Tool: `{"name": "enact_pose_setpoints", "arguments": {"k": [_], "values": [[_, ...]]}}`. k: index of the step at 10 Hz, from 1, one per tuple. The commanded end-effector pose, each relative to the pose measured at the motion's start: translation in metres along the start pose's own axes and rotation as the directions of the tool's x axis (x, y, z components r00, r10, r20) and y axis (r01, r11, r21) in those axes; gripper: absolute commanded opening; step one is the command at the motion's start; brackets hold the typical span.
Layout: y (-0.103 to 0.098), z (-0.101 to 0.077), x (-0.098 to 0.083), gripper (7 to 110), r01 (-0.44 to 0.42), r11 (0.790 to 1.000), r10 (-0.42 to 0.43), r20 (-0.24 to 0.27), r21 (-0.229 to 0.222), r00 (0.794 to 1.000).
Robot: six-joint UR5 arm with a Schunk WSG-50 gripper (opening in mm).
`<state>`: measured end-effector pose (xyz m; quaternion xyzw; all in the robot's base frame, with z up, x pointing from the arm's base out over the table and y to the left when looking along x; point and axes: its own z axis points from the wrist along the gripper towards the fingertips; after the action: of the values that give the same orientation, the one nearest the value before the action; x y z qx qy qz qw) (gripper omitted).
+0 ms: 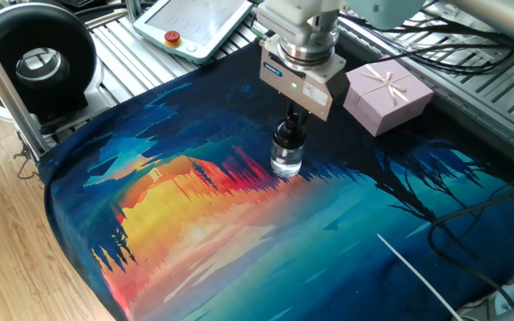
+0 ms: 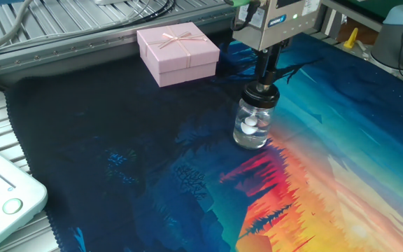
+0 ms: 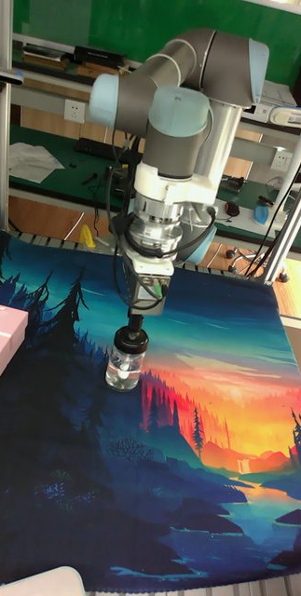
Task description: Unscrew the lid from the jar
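Near the middle of the table sits the jar (image 2: 250, 130), a small round bottle of clear, shiny glass. It stands up straight on a soft cloth mat (image 1: 239, 232) that covers the table. The mat has a painted picture on it: dark blue trees at the back edge and bright orange, yellow and red nearer the front. Little white round things lie in the bottom of the jar. On top is the lid (image 2: 261, 94), a small black cap, narrower than the glass belly.

Right above it hangs the gripper (image 2: 266, 70). Its two thin dark fingers (image 1: 293, 120) point straight down and are pressed close together on the lid's knob, pinching it. The gripper's body is a boxy grey metal block with a small green light. Above that, in the tall view, the arm (image 3: 183, 112) is made of smooth fat grey tubes with pale blue caps.

Toward the back edge of the mat sits a pink box (image 2: 178, 52), square and flat-topped, tied with a thin ribbon bow. It is well apart from the jar. Off the mat's corner lies a white tablet (image 1: 203, 22) with a red button, resting on ridged metal.
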<state>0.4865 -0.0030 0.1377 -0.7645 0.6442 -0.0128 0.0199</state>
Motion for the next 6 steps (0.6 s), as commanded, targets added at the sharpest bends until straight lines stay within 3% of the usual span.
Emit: {"name": "enact_pose_setpoints", "arguments": {"k": [1, 6], "values": [[-0.001, -0.006, -0.002, 7, 0.02, 1.0, -0.02, 0.014, 0.006, 1.0], [0.009, -0.025, 0.002, 7, -0.003, 0.999, 0.004, 0.039, -0.039, 0.999]]}}
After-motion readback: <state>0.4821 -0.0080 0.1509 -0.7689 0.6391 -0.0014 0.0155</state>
